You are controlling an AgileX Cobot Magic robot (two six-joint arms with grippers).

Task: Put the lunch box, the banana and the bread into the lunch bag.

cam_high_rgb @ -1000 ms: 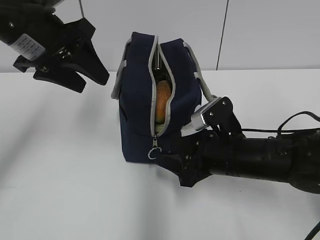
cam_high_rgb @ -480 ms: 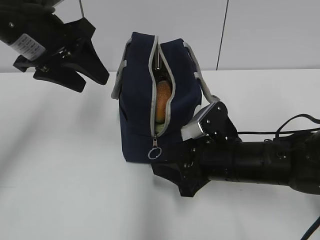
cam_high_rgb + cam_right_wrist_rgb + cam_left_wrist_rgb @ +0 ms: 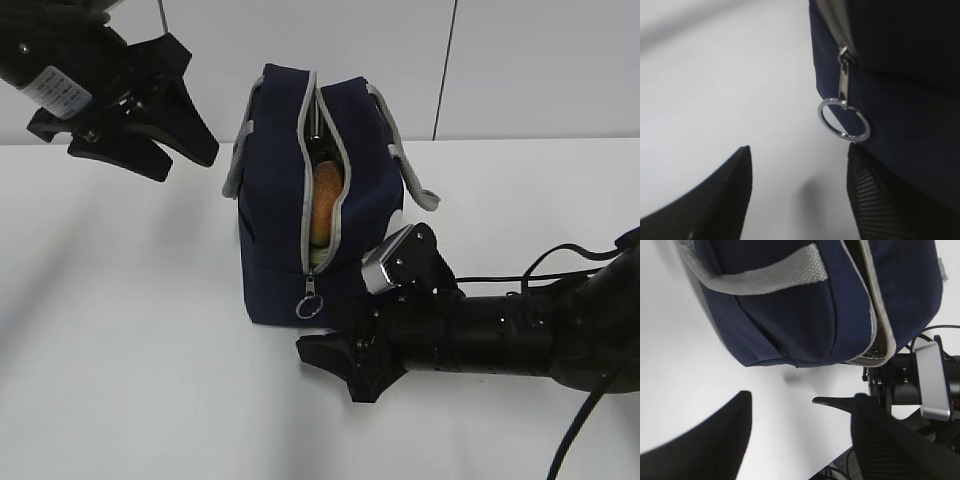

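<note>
The navy lunch bag (image 3: 275, 230) stands upright mid-table, its grey zipper open in a narrow slit. The golden-brown bread (image 3: 325, 205) shows inside through the slit. The lunch box and the banana are hidden. A metal ring pull (image 3: 309, 306) hangs at the zipper's lower end. My right gripper (image 3: 328, 372) lies low on the table just in front of the bag, open and empty. In the right wrist view the ring pull (image 3: 844, 119) hangs just beyond the right gripper (image 3: 799, 150). My left gripper (image 3: 185, 165) hovers high to the bag's left, open and empty.
The white table (image 3: 130, 330) stretches left and front of the bag. A grey strap handle (image 3: 405, 170) hangs loose on the bag's right side. In the left wrist view the bag (image 3: 790, 315) fills the top and the right arm's wrist (image 3: 930, 380) sits at the lower right.
My right gripper has drawn back from the ring pull, down and toward the table's front. The right strap handle has slipped off its wrist. The left arm has not moved.
</note>
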